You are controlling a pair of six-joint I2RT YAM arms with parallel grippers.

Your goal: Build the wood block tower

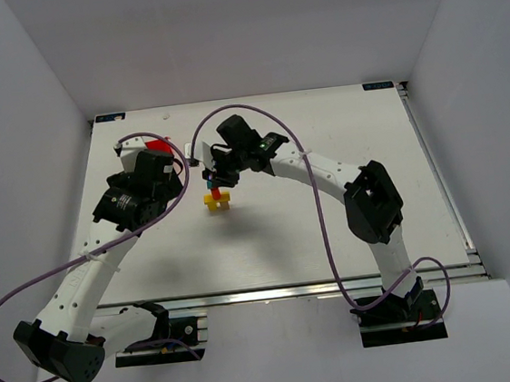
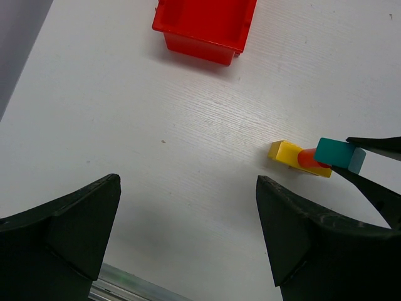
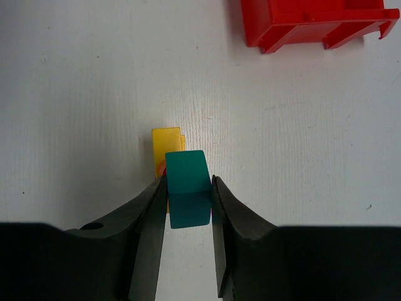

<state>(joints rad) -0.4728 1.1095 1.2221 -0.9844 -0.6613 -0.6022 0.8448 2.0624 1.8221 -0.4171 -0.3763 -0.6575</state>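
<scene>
The wood block tower (image 1: 217, 200) stands mid-table: a yellow block (image 2: 285, 153) with a red piece (image 2: 306, 157) on top. My right gripper (image 3: 188, 187) is shut on a teal block (image 3: 187, 180) directly over the tower, at or just above the red piece; I cannot tell whether they touch. In the right wrist view the teal block covers most of the yellow block (image 3: 167, 139). The left wrist view shows the teal block (image 2: 335, 152) between the right fingers (image 2: 376, 145). My left gripper (image 2: 188, 182) is open and holds nothing, over bare table left of the tower.
A red plastic bin (image 2: 203, 25) sits beyond the left gripper, toward the table's back left, and shows at the top of the right wrist view as the bin (image 3: 313, 22). The left arm partly hides the bin (image 1: 158, 145) from above. The table's near edge rail (image 2: 125, 285) lies well nearer the front than the left fingers.
</scene>
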